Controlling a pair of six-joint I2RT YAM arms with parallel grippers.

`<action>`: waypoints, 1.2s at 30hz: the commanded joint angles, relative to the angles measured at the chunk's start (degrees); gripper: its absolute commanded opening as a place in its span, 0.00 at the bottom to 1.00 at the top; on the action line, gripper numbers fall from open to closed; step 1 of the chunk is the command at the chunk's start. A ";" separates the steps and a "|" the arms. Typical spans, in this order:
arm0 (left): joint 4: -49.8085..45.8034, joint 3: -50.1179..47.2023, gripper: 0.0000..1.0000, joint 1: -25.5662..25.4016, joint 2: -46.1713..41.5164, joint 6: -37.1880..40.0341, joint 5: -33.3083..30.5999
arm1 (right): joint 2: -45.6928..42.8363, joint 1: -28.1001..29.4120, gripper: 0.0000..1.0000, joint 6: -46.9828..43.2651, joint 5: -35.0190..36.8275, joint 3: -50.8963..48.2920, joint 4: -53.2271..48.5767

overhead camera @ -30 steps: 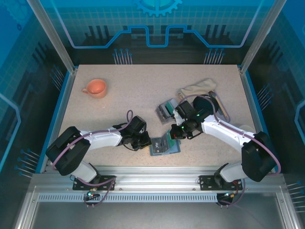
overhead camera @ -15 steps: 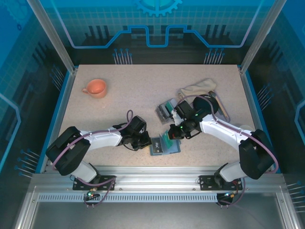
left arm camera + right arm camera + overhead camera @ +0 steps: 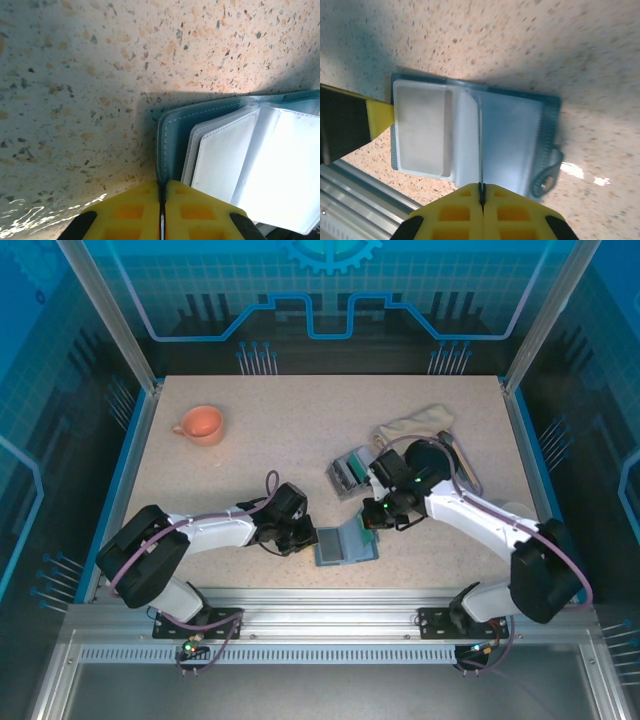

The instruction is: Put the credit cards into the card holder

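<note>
A: Card holder (image 3: pixel 349 543), position?
B: It lay open on the table (image 3: pixel 270 450), close to the near edge, between the two arms.
A: Left gripper (image 3: pixel 161 186)?
B: Pinched shut on the holder's left border.
A: Right gripper (image 3: pixel 481 188)?
B: Clamped on a credit card (image 3: pixel 480 145), seen edge-on over the clear sleeves. Could not tell whether it had entered a slot.
</note>
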 commanded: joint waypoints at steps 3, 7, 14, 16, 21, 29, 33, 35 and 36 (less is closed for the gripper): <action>-0.68 0.56 0.08 -0.28 0.07 0.33 -1.06 | -7.97 -1.56 0.02 1.42 -1.94 -4.00 5.87; 1.01 0.97 0.08 -0.24 1.99 0.45 -1.11 | -5.87 -1.52 0.01 6.57 -11.36 -10.99 16.79; 2.98 2.76 0.06 -0.28 5.80 -0.07 -0.64 | -1.02 -1.47 0.00 10.31 -14.94 -16.61 28.63; 3.26 2.93 0.06 -0.27 6.29 -0.29 -0.71 | 0.45 -1.57 0.00 11.00 -15.60 -17.47 30.67; 3.61 2.31 0.06 -0.31 6.39 -0.76 -0.63 | 2.14 -2.59 0.00 10.29 -14.12 -19.04 31.57; 2.68 2.40 0.05 -0.30 6.29 -0.41 -0.80 | -0.69 -6.95 0.02 9.74 -16.33 -21.52 31.48; 2.69 2.74 0.05 -0.26 6.62 -0.26 -0.61 | 2.23 -7.14 0.01 10.39 -20.43 -22.43 35.13; 2.62 2.96 0.05 -0.31 6.76 -0.28 -0.48 | 3.38 -7.18 0.01 11.45 -22.29 -23.07 38.09; 2.61 3.04 0.05 -0.26 6.74 -0.33 -0.52 | 3.90 -6.94 0.01 11.92 -22.15 -23.21 38.61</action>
